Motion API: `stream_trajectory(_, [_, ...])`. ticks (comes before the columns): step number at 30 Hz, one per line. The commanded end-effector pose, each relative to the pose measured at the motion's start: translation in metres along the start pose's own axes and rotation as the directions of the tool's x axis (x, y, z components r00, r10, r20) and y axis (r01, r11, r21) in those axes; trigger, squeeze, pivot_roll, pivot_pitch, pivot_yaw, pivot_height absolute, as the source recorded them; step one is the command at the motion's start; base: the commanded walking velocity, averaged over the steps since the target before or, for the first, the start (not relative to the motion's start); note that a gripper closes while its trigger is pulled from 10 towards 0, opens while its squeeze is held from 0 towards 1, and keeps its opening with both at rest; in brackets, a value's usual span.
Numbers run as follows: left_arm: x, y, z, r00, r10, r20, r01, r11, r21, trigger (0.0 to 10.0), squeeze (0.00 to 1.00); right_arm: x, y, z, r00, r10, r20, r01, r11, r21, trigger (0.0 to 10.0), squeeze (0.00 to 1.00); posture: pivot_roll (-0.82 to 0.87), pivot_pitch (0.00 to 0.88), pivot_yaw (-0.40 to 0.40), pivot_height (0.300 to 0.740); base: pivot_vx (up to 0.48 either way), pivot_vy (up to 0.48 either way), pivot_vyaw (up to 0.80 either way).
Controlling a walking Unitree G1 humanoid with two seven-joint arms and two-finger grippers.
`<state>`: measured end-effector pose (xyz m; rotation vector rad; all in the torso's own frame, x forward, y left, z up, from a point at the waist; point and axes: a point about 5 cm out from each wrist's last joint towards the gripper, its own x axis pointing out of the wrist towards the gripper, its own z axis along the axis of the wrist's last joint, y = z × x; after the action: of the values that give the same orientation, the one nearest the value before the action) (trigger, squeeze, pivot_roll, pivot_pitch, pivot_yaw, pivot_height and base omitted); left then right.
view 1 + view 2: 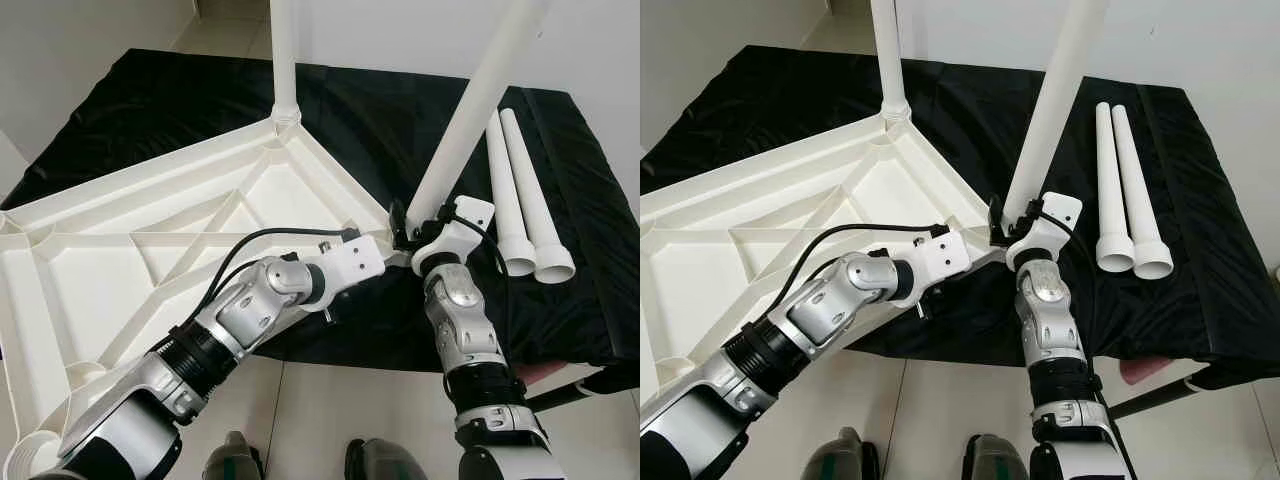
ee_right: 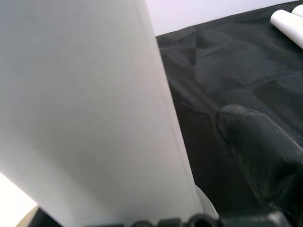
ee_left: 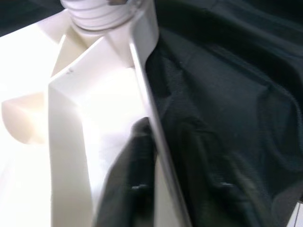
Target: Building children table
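An upside-down white table top [image 1: 120, 250] lies on a black cloth [image 1: 180, 100]. One white leg [image 1: 284, 60] stands upright in its far corner. My right gripper [image 1: 415, 228] is open around a second white leg [image 1: 1055, 110], which leans to the right over the table top's near right corner. In the left wrist view that leg's ribbed end [image 3: 102, 12] sits at the corner socket. My left gripper [image 1: 378, 252] is shut on the table top's rim [image 3: 147, 94] beside that corner, one finger on each side of it. In the right wrist view, one fingertip [image 2: 260, 151] lies next to the leg [image 2: 85, 109].
Two spare white legs [image 1: 505, 190] [image 1: 530, 195] lie side by side on the cloth at the right, flared ends toward me. The cloth's front edge drops to a tiled floor [image 1: 340, 410], where my feet [image 1: 232, 462] stand. A white wall rises behind.
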<state>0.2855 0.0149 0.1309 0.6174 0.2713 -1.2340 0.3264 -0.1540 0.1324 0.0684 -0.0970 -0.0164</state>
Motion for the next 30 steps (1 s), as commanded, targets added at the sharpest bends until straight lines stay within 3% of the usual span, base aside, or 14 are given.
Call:
stream_trajectory(1, [0.003,-0.016,-0.011,0.984,-0.175,-0.042,0.174,0.985,-0.022,0.0,0.00,-0.003,-0.018,-0.005,0.997,-0.070,-0.025,0.070,0.998,-0.007,10.0,0.00,-0.06,0.053,0.027,0.740,0.000,0.000,0.00])
stream_trajectory(13, [0.005,-0.020,-0.005,0.975,-0.221,-0.034,0.222,0.975,0.031,0.0,0.00,-0.004,-0.021,-0.002,0.994,-0.106,-0.011,0.106,0.994,0.008,10.0,0.00,-0.06,0.058,0.036,0.740,0.000,0.000,0.00])
stream_trajectory(30, [0.013,-0.031,0.003,0.944,-0.324,-0.059,0.329,0.931,0.157,0.0,0.00,-0.006,-0.013,-0.007,0.995,-0.093,-0.027,0.094,0.995,0.017,10.0,0.00,-0.06,0.063,0.032,0.740,0.000,0.000,0.00])
